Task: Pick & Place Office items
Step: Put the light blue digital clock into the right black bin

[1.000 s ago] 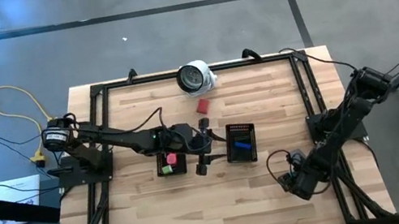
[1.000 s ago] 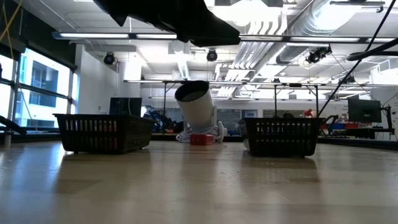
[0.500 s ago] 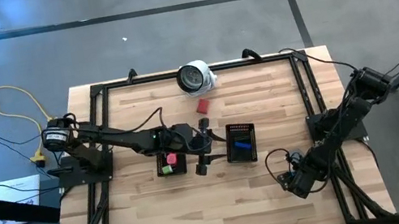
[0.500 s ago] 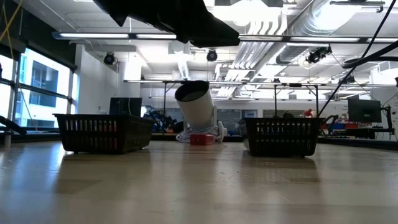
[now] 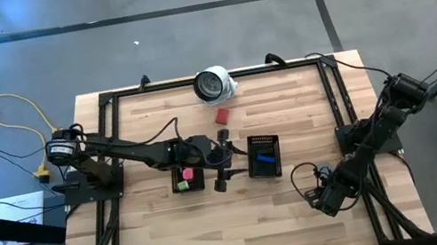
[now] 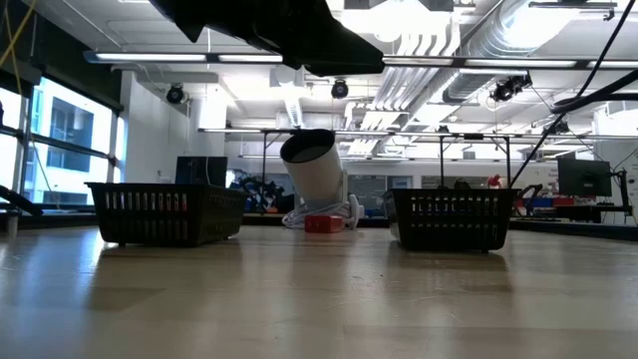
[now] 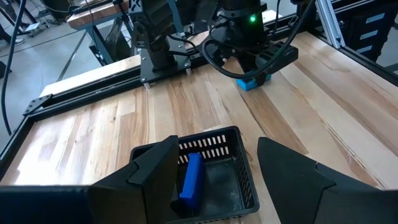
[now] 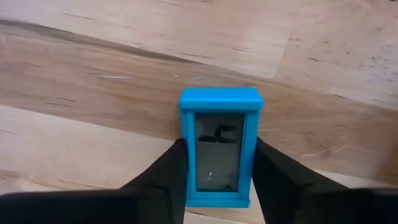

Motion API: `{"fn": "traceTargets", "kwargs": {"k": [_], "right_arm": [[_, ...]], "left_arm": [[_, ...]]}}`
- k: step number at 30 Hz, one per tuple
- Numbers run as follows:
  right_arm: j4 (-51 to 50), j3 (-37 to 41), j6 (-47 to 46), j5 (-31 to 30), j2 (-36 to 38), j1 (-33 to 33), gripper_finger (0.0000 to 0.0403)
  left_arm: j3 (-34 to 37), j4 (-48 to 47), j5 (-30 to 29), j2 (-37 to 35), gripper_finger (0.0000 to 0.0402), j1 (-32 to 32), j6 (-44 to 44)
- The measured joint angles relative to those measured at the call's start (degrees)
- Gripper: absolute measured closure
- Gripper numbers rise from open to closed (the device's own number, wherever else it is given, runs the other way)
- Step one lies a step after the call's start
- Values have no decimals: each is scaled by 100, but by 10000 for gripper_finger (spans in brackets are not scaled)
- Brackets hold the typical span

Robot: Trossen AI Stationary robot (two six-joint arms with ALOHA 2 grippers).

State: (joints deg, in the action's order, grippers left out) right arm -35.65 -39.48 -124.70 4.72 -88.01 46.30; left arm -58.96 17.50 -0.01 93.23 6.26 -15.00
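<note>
Clamping a blue item (image 8: 219,154) — right claw (image 8: 217,180) low over table, left claw (image 7: 214,180) apart above tray (image 7: 245,186)

Almost nothing differs. In the high view's lower right, the right gripper (image 5: 324,200) has crept slightly from where it was a second ago, its cable loop shifting with it, low over the tabletop (image 5: 220,230).

Blue item (image 8: 220,156) upright between gripper fingers (image 8: 166,176)
</note>
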Motion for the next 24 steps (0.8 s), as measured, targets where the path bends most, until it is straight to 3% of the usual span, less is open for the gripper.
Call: {"fn": "traceTargets", "kwargs": {"k": [2,18,24], "right_arm": [[-5,0,3,1,3,2,278],[38,20,364,-319,229,22,279],[103,-104,632,-1070,284,20,280]], "left_arm": [[0,1,0,0,188,0,-2],[0,-35,-4,-132,188,0,0],[0,-303,-25,-393,188,-2,28]]}}
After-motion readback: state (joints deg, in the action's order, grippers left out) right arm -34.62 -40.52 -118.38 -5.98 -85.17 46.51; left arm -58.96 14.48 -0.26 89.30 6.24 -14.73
